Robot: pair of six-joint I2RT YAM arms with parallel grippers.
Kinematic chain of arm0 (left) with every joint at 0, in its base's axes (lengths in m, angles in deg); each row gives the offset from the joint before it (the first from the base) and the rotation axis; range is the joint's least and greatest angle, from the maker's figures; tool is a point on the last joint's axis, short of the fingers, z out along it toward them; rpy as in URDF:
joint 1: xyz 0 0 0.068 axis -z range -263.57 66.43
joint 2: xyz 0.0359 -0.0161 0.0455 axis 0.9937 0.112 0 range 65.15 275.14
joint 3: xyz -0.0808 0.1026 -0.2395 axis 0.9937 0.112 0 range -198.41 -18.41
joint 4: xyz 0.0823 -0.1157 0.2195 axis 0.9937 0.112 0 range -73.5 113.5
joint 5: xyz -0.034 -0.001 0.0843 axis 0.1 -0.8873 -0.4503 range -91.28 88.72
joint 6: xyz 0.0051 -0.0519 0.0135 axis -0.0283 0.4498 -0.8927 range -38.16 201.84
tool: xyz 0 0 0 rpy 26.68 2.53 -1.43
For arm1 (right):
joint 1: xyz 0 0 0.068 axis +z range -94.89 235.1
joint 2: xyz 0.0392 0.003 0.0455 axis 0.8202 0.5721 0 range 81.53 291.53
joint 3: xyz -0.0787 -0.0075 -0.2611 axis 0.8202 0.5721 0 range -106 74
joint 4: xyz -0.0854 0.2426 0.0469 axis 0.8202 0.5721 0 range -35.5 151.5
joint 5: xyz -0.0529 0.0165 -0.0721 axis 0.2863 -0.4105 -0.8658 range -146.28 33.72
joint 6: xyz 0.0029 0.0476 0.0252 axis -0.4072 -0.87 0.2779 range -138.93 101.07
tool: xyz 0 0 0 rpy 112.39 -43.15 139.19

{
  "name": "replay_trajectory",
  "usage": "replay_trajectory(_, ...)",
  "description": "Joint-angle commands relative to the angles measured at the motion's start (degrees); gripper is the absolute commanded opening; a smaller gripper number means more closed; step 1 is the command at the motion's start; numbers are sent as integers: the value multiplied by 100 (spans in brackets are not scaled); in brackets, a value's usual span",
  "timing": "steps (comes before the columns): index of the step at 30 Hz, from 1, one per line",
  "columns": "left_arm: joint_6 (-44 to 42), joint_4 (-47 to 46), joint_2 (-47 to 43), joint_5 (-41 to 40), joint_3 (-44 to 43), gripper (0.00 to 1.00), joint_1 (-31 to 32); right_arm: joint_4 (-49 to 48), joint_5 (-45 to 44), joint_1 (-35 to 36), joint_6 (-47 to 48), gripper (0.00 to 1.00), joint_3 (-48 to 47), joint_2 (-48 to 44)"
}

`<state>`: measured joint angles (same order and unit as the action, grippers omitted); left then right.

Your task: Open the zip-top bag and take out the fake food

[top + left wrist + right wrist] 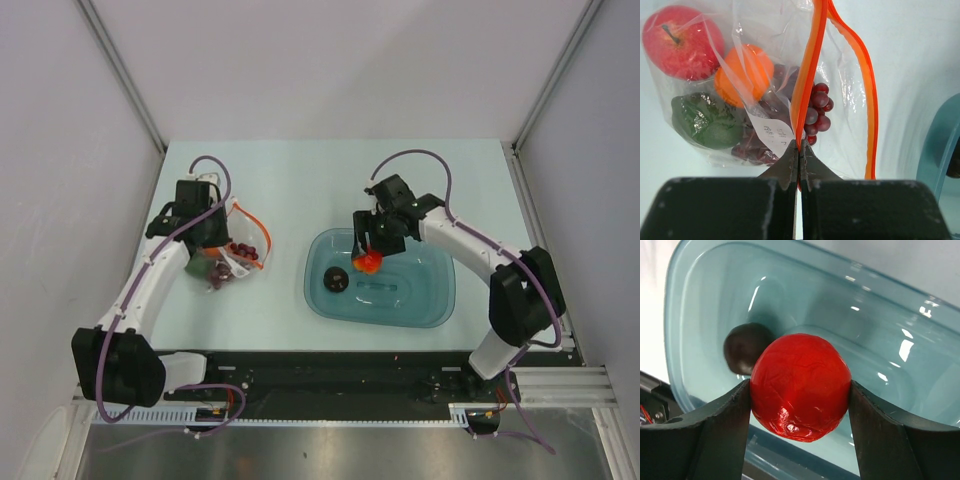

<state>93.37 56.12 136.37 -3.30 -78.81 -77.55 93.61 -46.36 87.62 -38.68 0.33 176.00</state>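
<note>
The zip-top bag point(765, 30) lies on the table left of centre, its mouth parted, the two orange-red zip strips point(810, 75) standing apart. My left gripper point(799, 150) is shut on one strip point(252, 222). Inside the bag are fake food pieces: a red apple point(682, 42), an orange point(744, 72), a green fruit point(705, 120) and dark-red grapes point(817, 107). My right gripper point(800, 395) is shut on a red round fruit point(800, 387), held just above the teal tub point(420, 290). A dark fruit point(745, 347) lies in the tub.
The teal tub's rim point(945, 145) shows at the right edge of the left wrist view, close to the bag. Grey walls enclose the table on three sides. The black base rail point(330, 375) runs along the near edge.
</note>
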Motion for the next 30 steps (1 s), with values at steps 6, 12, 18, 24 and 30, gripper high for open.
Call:
replay_trajectory(6,-37,-103,-302,448,55,0,-40,-316,107,-122,-240,43,107,396)
replay_trajectory(12,-107,-147,-407,466,116,0,-40,-492,11,-114,-284,84,213,379)
replay_trajectory(18,-133,-129,-381,466,81,0,-40,-597,-42,-17,-354,99,204,212)
replay_trajectory(24,-107,-121,-416,518,125,0,-40,-1326,-139,456,-617,98,107,-131)
replay_trajectory(30,-19,-182,-469,580,231,0,-40,-2645,160,1019,-1408,90,-349,448)
